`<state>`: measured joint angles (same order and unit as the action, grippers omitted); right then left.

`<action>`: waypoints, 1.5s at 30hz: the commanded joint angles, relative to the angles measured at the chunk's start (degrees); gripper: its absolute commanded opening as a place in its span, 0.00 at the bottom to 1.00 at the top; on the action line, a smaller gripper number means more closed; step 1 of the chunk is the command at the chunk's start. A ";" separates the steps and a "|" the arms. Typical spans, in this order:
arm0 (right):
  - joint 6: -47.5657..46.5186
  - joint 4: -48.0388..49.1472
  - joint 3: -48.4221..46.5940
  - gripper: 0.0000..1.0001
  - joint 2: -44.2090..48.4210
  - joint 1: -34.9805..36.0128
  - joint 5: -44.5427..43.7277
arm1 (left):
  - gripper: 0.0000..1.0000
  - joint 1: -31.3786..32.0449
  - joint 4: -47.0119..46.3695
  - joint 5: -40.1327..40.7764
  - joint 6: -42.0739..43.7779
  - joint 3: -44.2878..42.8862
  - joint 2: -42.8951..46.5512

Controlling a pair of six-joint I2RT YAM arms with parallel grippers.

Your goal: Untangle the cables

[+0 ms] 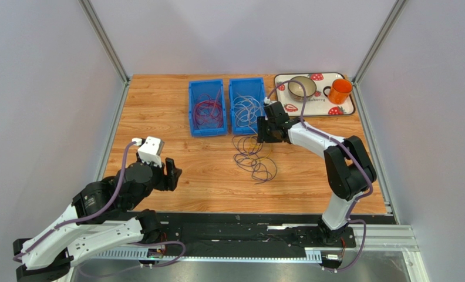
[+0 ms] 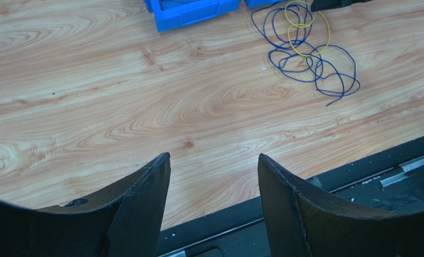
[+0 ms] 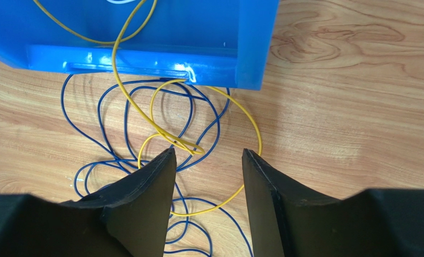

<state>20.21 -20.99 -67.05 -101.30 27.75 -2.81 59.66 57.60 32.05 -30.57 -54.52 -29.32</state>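
Right wrist: bin [image 3: 144, 32] cut by top edge, yellow cable [image 3: 113, 56] runs out of frame over it, blue cable [image 3: 62, 99] loops vanish under the fingers [image 3: 144, 187]; overhead, right gripper [image 1: 260, 136] hides their upper loops, crossings too fine to trace.

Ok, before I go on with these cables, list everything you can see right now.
left bin: one, blue, far side of the table
right bin: one, blue, beside the left bin
red cables: one coil, count unclear, in the left bin
white cables: one coil, count unclear, in the right bin
yellow cable: one, from the right bin over its near wall onto the table
dark blue cable: one loose tangle, on the table, crossing the yellow cable
tray: one, white with strawberries, far right
bowl: one, greyish, on the tray
mug: one, orange, on the tray
table: one, wood
left fingers: two, black, open, empty
right fingers: two, black, apart, over the yellow loop
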 commanded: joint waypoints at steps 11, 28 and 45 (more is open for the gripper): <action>0.18 3.41 -3.35 0.35 -3.73 0.82 1.31 | 0.69 0.20 -0.74 0.55 0.77 -0.50 -0.56; -0.52 -6.42 -9.59 0.00 5.74 3.63 0.08 | 0.69 0.20 -0.74 0.29 0.86 -0.50 -0.47; -0.26 -12.67 -20.40 0.00 14.20 3.72 1.84 | 0.69 0.28 -1.00 -0.33 0.95 -0.41 0.05</action>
<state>19.92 -32.88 -83.81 -88.51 31.35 -1.80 59.66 57.60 31.99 -30.55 -54.52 -29.63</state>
